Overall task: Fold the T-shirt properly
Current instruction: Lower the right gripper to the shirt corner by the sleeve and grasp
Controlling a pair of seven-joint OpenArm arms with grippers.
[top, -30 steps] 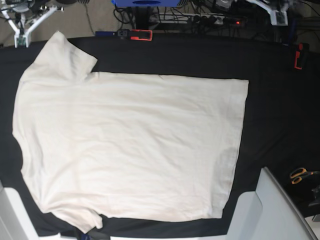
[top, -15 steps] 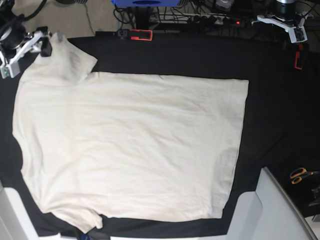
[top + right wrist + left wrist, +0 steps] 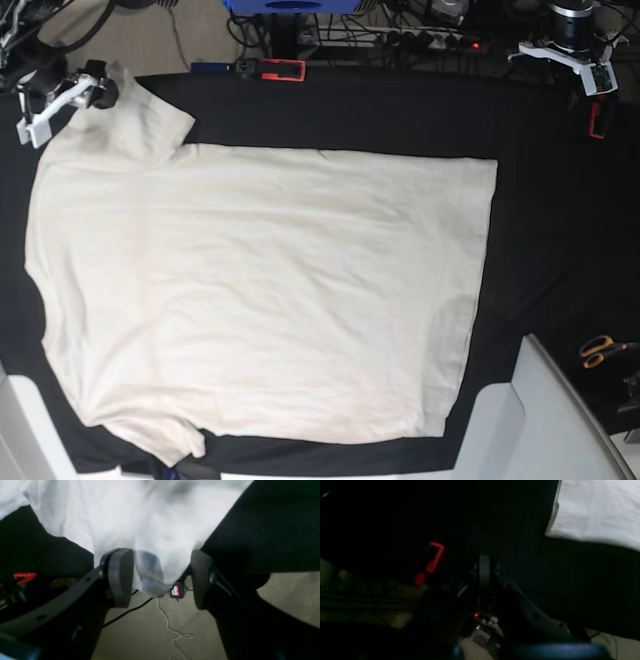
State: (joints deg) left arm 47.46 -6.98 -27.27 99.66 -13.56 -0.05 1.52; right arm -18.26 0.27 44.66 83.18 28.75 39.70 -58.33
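Grasping step: at ten o'clock, the right gripper (image 3: pixel 160 578) straddles the T-shirt (image 3: pixel 260 290) sleeve tip, jaws wide, unclamped. Next: pinch it. Left gripper (image 3: pixel 484 571) closed, empty.

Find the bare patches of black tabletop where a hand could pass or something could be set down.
Bare black table lies right of the T-shirt hem, up to the scissors, and in a strip behind the shirt toward the red clamp. Crowded: the far-left sleeve corner, where the right hand straddles the cloth.

The T-shirt (image 3: pixel 260 290) is plain cream (unpatterned), the table cover (image 3: pixel 540 200) black, the clamp (image 3: pixel 283 69) red.
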